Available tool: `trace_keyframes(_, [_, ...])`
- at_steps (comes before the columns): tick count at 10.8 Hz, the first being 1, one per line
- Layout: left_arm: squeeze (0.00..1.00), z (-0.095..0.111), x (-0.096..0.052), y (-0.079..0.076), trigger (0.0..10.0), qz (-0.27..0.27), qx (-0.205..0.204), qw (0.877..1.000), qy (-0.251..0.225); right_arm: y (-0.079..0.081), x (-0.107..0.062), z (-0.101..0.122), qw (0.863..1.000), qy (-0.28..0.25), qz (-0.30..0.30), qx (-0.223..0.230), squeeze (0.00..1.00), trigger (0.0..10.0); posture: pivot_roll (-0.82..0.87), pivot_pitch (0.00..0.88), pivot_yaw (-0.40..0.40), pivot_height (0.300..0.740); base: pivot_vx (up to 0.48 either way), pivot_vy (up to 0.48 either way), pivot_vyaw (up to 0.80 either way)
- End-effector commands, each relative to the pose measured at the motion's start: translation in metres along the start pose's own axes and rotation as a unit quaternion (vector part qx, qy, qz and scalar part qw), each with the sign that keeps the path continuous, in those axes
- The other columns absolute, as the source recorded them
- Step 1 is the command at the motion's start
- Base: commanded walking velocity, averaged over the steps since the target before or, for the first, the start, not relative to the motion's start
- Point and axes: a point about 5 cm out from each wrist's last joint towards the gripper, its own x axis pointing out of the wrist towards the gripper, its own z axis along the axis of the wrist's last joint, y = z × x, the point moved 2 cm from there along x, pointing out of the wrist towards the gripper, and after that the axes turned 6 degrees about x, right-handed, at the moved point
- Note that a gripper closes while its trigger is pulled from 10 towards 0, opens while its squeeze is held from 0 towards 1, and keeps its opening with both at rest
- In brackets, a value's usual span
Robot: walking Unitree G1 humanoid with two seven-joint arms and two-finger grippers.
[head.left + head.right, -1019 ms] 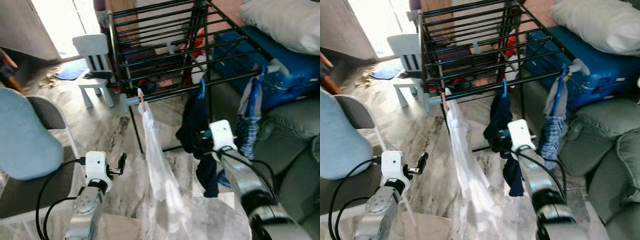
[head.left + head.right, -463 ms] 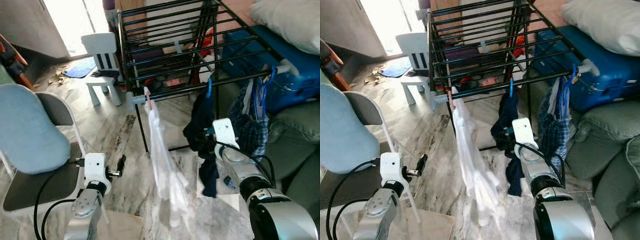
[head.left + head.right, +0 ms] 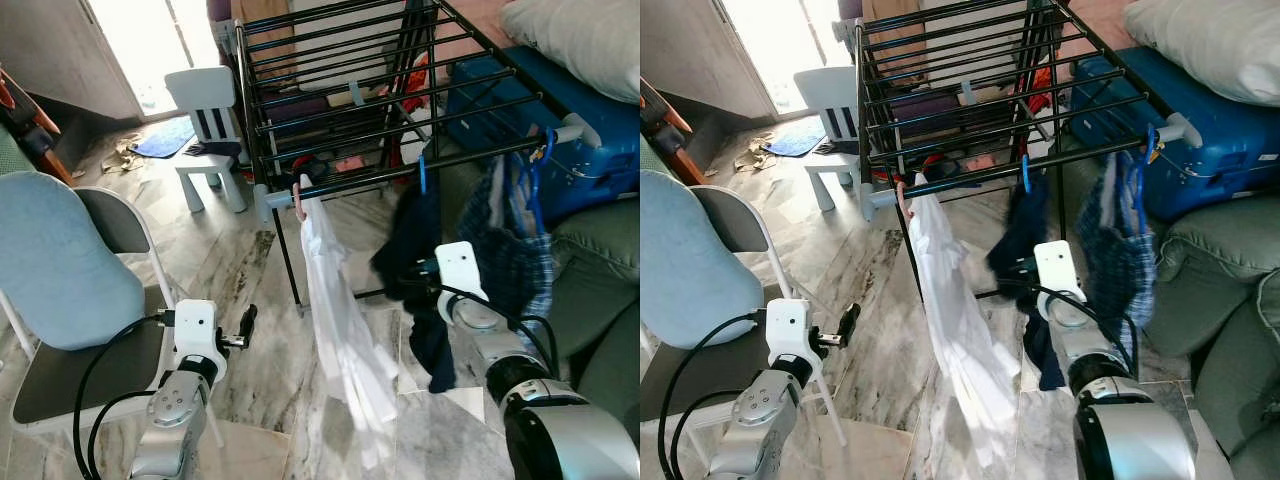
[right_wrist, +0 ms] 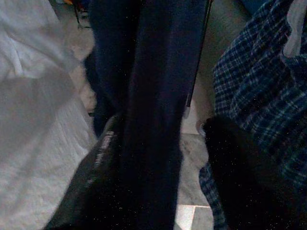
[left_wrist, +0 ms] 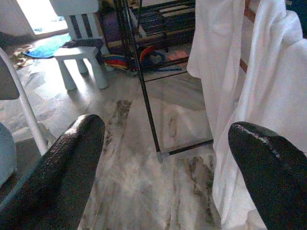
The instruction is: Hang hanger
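Rack: black metal-bar drying rack [image 3: 340, 90] stands on grey marbled floor [image 3: 240, 270]; front rail carries three hung items.
Hanger 1: pink hanger hook [image 3: 298, 200] on rail's left end, w/ long white garment [image 3: 345, 330] draping down to near floor.
Hanger 2: blue plastic hanger hook [image 3: 422, 175] mid-rail, w/ dark navy garment [image 3: 415, 250] below it.
Hanger 3: blue hanger [image 3: 540, 165] at rail's right end, w/ blue checked shirt [image 3: 515, 265].
R gripper: right gripper [image 4: 163, 187] up among hung clothes, betw. navy garment and checked shirt. Wrist view: fingers apart, navy cloth hangs down across the gap betw. them; grip on cloth – cannot tell, too dark.
L gripper: left gripper [image 5: 168, 158] low, beside chair, pointing toward rack leg; jaws wide apart, nothing held.
Surroundings: grey folding chair w/ light-blue back pad [image 3: 60, 270] at robot's left; small white child's chair [image 3: 205, 120] by rack's far side; blue suitcase [image 3: 590, 150] and white pillow [image 3: 580, 40] at right; grey sofa [image 3: 590, 300] below them.
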Motion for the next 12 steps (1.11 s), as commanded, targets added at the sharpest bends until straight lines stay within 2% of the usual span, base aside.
trace_keyframes(1, [0.00,0.000,0.001,0.004,10.0,0.007,0.005,1.000,0.006,-0.001,-0.002,-0.011,1.000,0.018,-0.005,0.007,0.00,0.0,-0.05,0.000,0.165,0.740,0.000,0.000,0.00])
trace_keyframes(4, [0.00,0.013,-0.001,0.012,10.0,0.024,-0.002,0.999,-0.026,-0.004,0.000,0.000,1.000,-0.004,0.004,-0.010,0.00,0.0,-0.04,0.000,0.125,0.740,0.000,0.000,0.00])
trace_keyframes(6, [0.00,0.010,-0.001,0.013,10.0,0.039,-0.004,0.999,-0.021,-0.003,0.000,0.004,1.000,-0.013,0.010,-0.017,0.00,0.0,-0.04,0.000,0.107,0.740,0.000,0.000,0.00])
trace_keyframes(9, [0.00,0.006,-0.002,0.002,10.0,0.034,-0.012,0.999,-0.017,0.000,0.000,0.010,0.999,-0.031,0.027,-0.027,0.00,0.0,-0.06,0.000,0.095,0.740,0.000,0.000,0.00])
trace_keyframes(12, [0.00,0.006,0.003,-0.001,10.0,0.031,-0.015,0.999,-0.015,0.001,-0.002,0.002,0.998,-0.030,0.041,-0.035,0.00,0.0,-0.07,0.000,0.097,0.740,0.000,0.000,0.00])
